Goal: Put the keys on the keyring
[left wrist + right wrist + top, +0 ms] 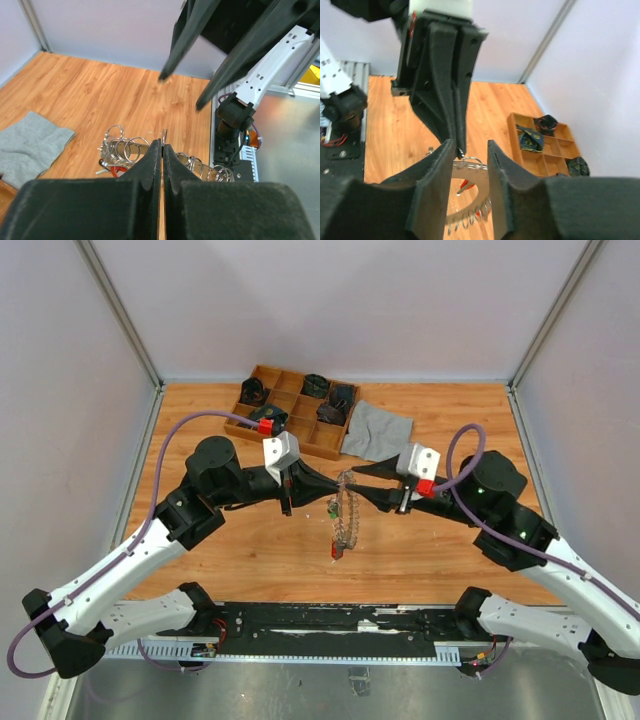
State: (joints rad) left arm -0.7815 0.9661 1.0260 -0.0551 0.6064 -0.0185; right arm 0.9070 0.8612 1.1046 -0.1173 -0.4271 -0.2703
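Top external — arms (215,485) converge, left hand (333,503) pinching keyring (346,525), right hand (355,485) parted

My left fingers (145,172) are matt black plastic with a fine grainy surface, and my right fingers (432,190) have the same dull finish. The keyring (122,145) is bare metal, its wire loops bright and glossy. The table (250,560) is smooth wood with a light sheen. The cloth (377,430) above centre is matt grey fabric. The tray (555,162) beside the cloth is plain matt wood.

Right tool (470,146) parted astride keyring (470,173); left tool (460,148) pinching it.
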